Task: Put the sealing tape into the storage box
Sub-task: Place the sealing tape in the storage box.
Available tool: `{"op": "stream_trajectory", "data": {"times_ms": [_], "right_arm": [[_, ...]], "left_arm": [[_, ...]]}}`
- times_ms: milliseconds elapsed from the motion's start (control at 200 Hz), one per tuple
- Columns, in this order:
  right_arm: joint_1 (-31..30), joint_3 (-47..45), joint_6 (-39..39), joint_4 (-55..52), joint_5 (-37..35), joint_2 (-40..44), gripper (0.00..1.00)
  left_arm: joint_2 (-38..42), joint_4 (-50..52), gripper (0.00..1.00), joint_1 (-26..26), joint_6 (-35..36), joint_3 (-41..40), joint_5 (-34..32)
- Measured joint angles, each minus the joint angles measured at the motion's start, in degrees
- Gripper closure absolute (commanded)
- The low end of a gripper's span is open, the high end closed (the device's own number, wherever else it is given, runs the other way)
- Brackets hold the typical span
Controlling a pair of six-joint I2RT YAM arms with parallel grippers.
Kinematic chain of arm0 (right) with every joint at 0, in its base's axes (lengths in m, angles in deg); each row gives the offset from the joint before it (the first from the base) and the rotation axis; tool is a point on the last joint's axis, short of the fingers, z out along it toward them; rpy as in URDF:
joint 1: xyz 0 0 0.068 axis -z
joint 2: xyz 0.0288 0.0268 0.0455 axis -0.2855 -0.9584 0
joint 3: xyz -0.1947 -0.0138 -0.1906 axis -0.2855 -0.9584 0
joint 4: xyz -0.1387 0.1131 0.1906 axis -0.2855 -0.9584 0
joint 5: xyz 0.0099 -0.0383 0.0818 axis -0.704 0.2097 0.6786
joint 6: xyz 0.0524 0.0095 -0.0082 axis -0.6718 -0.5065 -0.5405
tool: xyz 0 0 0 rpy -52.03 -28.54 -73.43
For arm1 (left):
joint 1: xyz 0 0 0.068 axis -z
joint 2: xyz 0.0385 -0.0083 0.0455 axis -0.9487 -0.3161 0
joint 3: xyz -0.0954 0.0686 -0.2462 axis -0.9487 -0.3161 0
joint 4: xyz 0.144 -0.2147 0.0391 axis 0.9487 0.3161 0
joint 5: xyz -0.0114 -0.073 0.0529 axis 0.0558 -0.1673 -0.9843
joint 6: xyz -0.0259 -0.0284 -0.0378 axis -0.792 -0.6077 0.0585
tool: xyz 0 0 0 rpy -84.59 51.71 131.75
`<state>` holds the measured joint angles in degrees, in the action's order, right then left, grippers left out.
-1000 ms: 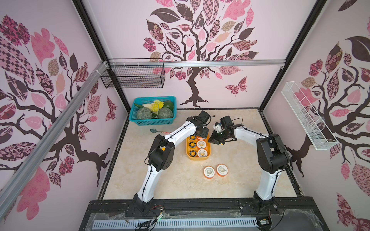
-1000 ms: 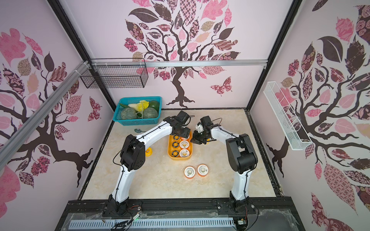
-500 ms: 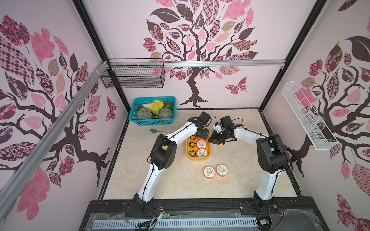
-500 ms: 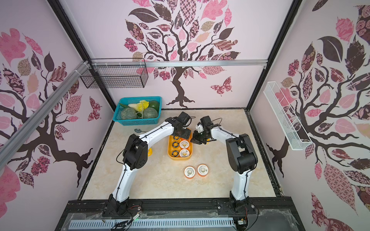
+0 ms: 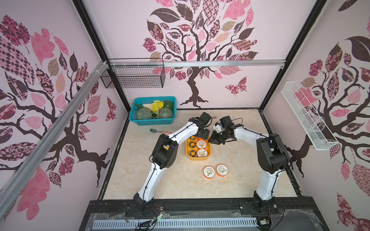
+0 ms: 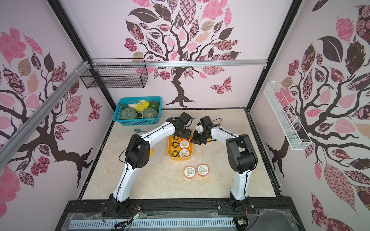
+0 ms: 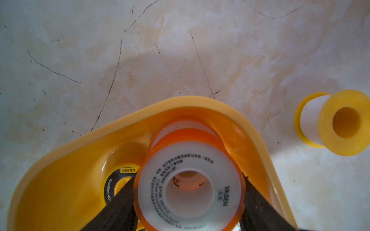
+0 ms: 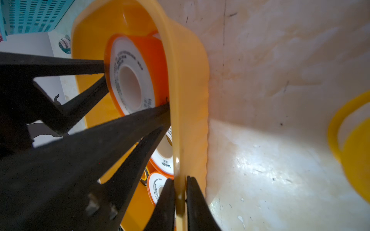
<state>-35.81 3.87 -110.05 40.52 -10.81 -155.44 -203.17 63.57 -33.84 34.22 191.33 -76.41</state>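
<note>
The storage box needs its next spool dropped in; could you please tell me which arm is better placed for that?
Left. The left gripper holds an orange-rimmed spool inside the storage box rim, ready to release; the right gripper is shut on that rim.

The left arm (image 5: 164,152) has swung its elbow a little closer to the storage box (image 5: 198,158).

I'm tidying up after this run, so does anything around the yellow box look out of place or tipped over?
One plain yellow spool stands upright on the table beside the storage box. A spoon also lies loose near the teal basket.
</note>
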Motion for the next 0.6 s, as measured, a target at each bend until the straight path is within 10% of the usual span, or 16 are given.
{"op": "stream_trajectory", "data": {"times_ms": [600], "right_arm": [[0.00, 0.00, 0.35, -0.63, 0.15, 0.00, 0.83]], "left_arm": [[-0.52, 0.02, 0.18, 0.00, -0.44, 1.51, -0.13]]}}
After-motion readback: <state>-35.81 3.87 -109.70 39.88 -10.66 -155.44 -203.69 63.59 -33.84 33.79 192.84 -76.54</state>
